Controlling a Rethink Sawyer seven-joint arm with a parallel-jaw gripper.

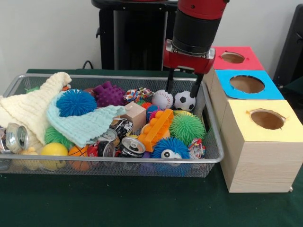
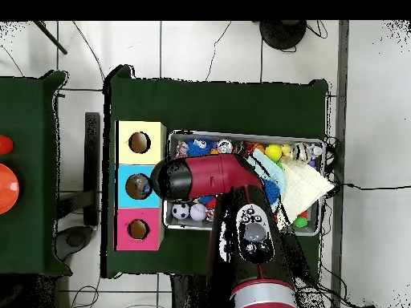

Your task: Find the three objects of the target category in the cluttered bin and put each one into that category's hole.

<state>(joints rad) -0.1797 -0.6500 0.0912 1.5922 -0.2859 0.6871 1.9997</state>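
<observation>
The bin (image 1: 142, 162) is a silver wire-mesh basket full of mixed things; it also shows in the overhead view (image 2: 241, 135). My gripper (image 1: 183, 86) hangs open and empty over the bin's far right corner. Its two black fingers straddle a soccer ball (image 1: 184, 100) beside a baseball, just above them. Three wooden boxes stand right of the bin, each with a round hole: red top (image 1: 251, 61), blue top (image 1: 270, 92), yellow top (image 1: 236, 111). In the overhead view the arm (image 2: 201, 176) hides the gripper.
The bin also holds a blue spiky ball (image 1: 75, 102), a purple spiky ball (image 1: 109, 94), a green spiky ball (image 1: 187, 127), an orange brick (image 1: 156, 128), a wooden block (image 1: 135, 116), crushed cans (image 1: 131, 146), a cream cloth (image 1: 33, 106) and a teal cloth (image 1: 83, 124).
</observation>
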